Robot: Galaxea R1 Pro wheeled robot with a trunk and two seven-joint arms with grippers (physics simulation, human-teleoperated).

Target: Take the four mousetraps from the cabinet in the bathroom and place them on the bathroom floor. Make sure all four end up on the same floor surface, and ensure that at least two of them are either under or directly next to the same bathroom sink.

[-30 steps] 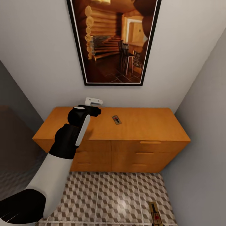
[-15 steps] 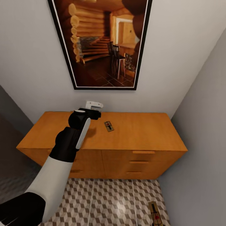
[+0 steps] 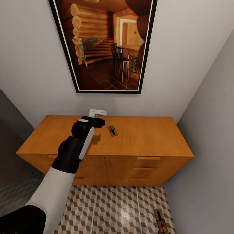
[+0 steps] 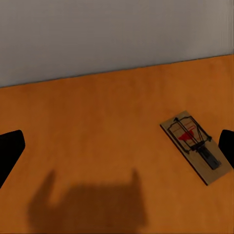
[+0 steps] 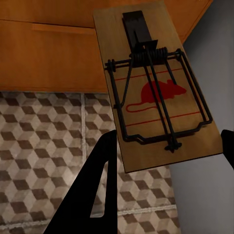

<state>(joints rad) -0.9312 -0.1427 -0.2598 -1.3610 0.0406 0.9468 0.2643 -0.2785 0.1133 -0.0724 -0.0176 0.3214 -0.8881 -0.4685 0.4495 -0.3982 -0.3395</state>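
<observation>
A mousetrap [image 3: 112, 130] lies flat on the top of the wooden cabinet [image 3: 146, 143]; the left wrist view shows the same mousetrap [image 4: 195, 146] with its red mark. My left gripper [image 3: 95, 116] hovers open over the cabinet top, just left of that trap, with nothing between its fingers [image 4: 9, 151]. My right gripper [image 5: 168, 142] is shut on a second mousetrap [image 5: 156, 87], which hangs upright above the cube-patterned bathroom floor [image 3: 113, 208] at the lower right [image 3: 161, 221]. The bathroom sink is out of view.
The cabinet has several drawers with wooden handles [image 3: 148, 158] on its front and stands against a pale wall under a large framed picture [image 3: 104, 45]. A grey wall [image 3: 211, 146] closes in the right side, and a darker wall [image 3: 9, 156] stands at the left.
The view has swung, so the cabinet and picture sit further left and lower in the picture. My left gripper has edged slightly toward the trap on the cabinet. The held trap stays in place.
</observation>
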